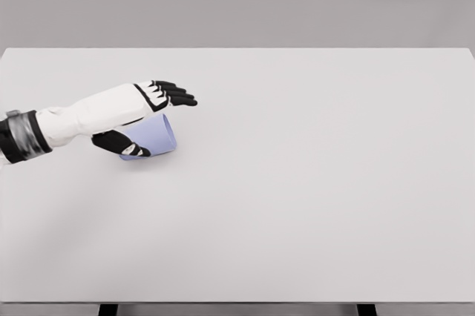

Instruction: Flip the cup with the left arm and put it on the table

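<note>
A pale lavender cup [154,138] lies on its side on the white table [312,182], left of the middle. My left hand [148,119] comes in from the left edge and straddles it: the black fingers [174,95] stretch out flat just above the cup, and the black thumb [122,143] sits against its near side. The fingers are spread and not closed around the cup. Part of the cup is hidden behind the palm. The right arm is nowhere in the picture.
The table's far edge runs along the top against a grey wall, and its front edge lies near the bottom, with two dark legs [107,309] showing below.
</note>
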